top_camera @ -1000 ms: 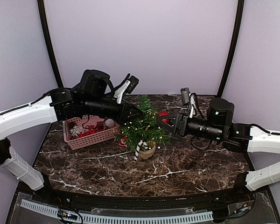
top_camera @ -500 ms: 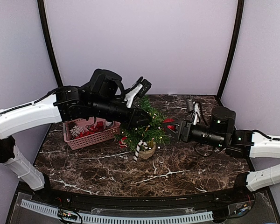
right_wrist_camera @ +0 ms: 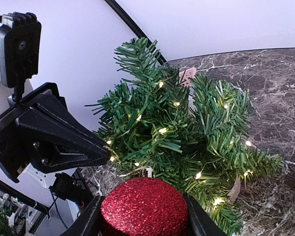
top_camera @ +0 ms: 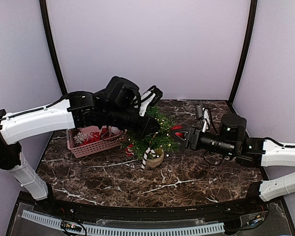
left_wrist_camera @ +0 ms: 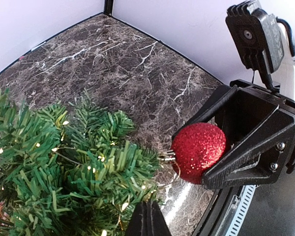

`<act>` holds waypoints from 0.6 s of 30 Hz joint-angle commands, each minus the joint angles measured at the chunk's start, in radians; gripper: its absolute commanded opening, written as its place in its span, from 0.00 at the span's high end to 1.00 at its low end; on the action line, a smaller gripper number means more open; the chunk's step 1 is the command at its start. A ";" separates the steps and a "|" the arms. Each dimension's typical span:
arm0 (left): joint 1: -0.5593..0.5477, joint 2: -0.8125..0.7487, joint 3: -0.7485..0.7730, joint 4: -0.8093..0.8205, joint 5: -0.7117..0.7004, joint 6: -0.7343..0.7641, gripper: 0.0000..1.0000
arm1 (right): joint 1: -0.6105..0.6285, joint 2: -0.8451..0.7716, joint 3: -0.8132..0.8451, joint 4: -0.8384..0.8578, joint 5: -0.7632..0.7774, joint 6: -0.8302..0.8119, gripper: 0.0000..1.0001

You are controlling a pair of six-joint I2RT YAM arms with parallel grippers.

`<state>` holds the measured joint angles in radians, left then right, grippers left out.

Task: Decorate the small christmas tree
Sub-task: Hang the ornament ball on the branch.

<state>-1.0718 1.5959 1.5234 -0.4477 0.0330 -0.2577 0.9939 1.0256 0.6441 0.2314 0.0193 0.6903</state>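
So the little christmas tree (top_camera: 152, 136) is sitting in its tan pot pretty much mid-worktop (top_camera: 196, 179), just right of a pink basket (top_camera: 91, 146) full of leftover ornaments. The tiny lights on it are lit. There's a candy cane (top_camera: 147, 158) leaning low at the front and a small santa (top_camera: 130, 149) down by its left side.

The right arm (top_camera: 221, 140) comes in from the right, jaws about half open and clamped on a glittery red ball (left_wrist_camera: 199, 152). The ball's up against the branch tips on the tree's right side, with its wire hook loop right at the needles. Can't tell if it's actually caught on a branch.

The left arm (top_camera: 103, 115) reaches over the basket, jaws pinched fully shut, the tip at the upper branches near the red ball. I don't see anything held in them.
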 commanded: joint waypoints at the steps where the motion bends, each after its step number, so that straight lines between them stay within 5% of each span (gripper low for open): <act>1: -0.007 -0.014 0.024 -0.015 -0.102 -0.025 1.00 | -0.011 -0.006 -0.019 0.036 0.015 0.006 0.60; 18: -0.007 0.006 0.035 -0.017 -0.099 -0.041 1.00 | -0.046 0.039 0.001 0.073 -0.014 0.000 0.60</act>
<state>-1.0756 1.5970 1.5322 -0.4515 -0.0505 -0.2909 0.9627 1.0515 0.6327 0.2459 0.0189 0.6907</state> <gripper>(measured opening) 0.011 0.478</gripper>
